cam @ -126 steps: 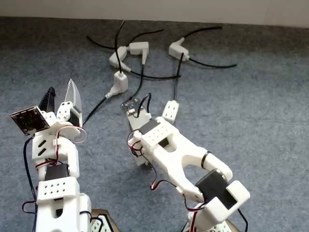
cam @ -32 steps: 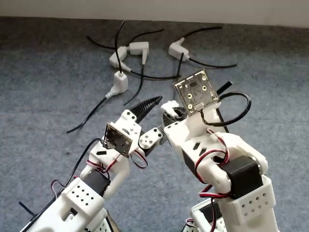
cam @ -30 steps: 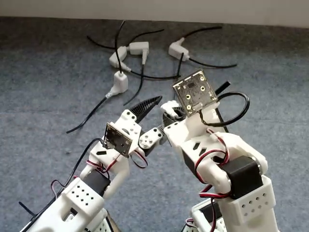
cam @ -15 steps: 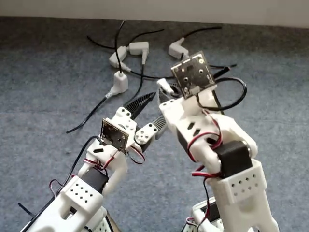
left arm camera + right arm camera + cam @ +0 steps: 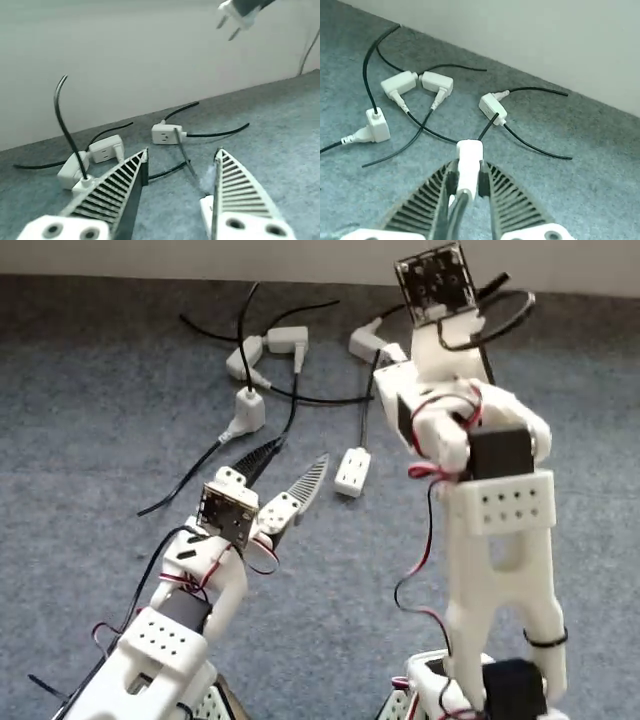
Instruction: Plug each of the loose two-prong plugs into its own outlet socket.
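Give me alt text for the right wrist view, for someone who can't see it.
The right gripper is shut on a white plug, above grey carpet. Beyond it, four white connectors on black cords lie on the carpet, near a pale wall.

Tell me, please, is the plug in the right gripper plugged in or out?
Out: the right gripper holds the plug in the air, its two prongs bare.

Lower half of the plug is buried in the right hand. Outlet socket — just to the right of the left hand.
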Controlling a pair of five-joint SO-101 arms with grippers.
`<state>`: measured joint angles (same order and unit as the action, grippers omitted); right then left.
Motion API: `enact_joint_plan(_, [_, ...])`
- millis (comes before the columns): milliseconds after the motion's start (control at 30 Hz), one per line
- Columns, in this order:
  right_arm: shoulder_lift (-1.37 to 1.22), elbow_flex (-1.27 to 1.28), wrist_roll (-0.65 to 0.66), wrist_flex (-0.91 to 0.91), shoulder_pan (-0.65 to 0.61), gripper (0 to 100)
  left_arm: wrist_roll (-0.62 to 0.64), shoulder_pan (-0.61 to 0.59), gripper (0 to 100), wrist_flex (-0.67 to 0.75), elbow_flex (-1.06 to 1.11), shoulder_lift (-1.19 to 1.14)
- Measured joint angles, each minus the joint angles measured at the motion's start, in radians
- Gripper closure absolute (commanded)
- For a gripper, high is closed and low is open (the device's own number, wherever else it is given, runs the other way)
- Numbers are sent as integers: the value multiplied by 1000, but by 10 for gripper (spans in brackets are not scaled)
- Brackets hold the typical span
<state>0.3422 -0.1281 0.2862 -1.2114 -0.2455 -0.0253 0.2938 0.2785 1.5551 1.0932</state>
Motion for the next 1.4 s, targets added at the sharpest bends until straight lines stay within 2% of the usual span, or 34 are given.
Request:
enact_joint_plan(133, [-124, -95, 103, -95, 3, 992, 0, -71, 794, 0, 52, 0])
enact_joint_plan(267, [-207, -100, 170, -115, 3, 992, 0, -180, 794, 0, 100, 0])
enact_joint_plan(400, [-250, -89, 307, -130, -23, 992, 0, -275, 794, 0, 112, 0])
enact_joint_plan(600, [-250, 41, 509, -130, -130, 992, 0, -292, 794, 0, 115, 0])
enact_joint_plan(733, [-250, 126, 632, -130, -150, 992, 0, -292, 794, 0, 117, 0])
enact_joint_plan(967, [-250, 265, 677, -32, -157, 992, 0, -292, 794, 0, 117, 0])
enact_joint_plan(1200, [-250, 417, 677, 140, -169, 992, 0, -292, 794, 0, 117, 0])
enact_joint_plan(1400, [-250, 466, 761, 229, -169, 992, 0, -292, 794, 0, 117, 0])
